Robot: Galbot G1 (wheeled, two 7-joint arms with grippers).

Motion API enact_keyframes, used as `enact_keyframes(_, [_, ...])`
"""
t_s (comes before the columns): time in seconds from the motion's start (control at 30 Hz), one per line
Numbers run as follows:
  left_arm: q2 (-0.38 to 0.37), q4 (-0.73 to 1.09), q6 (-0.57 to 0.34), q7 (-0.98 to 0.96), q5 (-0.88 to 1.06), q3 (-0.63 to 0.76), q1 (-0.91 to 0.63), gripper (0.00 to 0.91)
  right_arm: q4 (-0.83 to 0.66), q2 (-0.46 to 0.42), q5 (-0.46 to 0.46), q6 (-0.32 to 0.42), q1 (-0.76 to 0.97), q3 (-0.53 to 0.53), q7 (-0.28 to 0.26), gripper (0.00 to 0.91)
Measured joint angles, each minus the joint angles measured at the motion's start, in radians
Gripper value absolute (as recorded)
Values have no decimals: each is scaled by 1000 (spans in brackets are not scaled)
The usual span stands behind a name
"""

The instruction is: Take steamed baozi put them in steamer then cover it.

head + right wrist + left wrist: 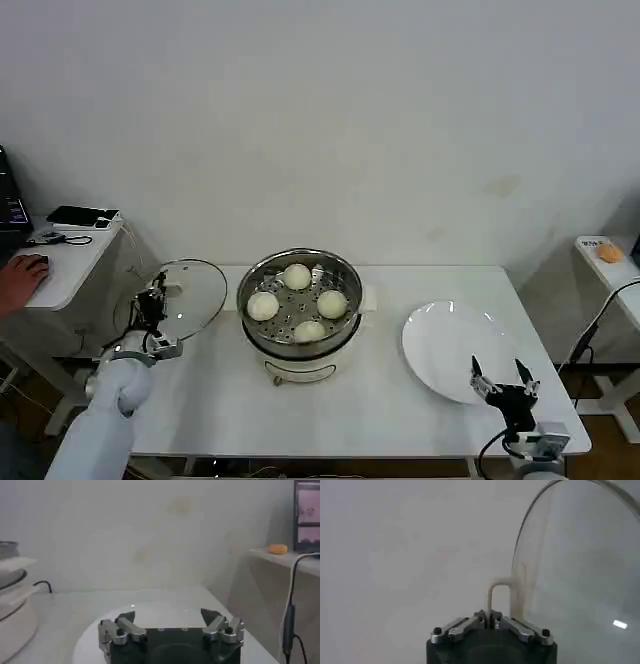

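Buns loaded, lid not yet on.

Near right: right gripper [505, 382] open and idle by the empty plate [445, 345]. Centre: four buns [297, 304] in the steamer [300, 330]. Left: left gripper [153, 304] clamped on the lid [190, 295] handle, lid tilted; covering remains.

Right gripper [170, 622], fingers apart, above plate [150, 612]

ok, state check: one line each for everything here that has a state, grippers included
steamer: uncovered, perforated tray loaded
steamed baozi: all four in the steamer tray
glass lid: off the steamer, held tilted at the table's left side
left gripper: shut on the lid's handle
white plate: empty, on the table right of the steamer
right gripper: open, holding nothing, over the plate's near edge
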Motion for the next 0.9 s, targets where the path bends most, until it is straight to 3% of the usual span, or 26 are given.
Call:
enact_keyframes(0.57, [59,-419,30,104,69,-14,112,0,0,-8,-2,9,24,-23,4,907])
enact_keyframes(0.9, [66,-559,69,179,93,18,122,0,-5,-5,-10,6,55,-37,4,907])
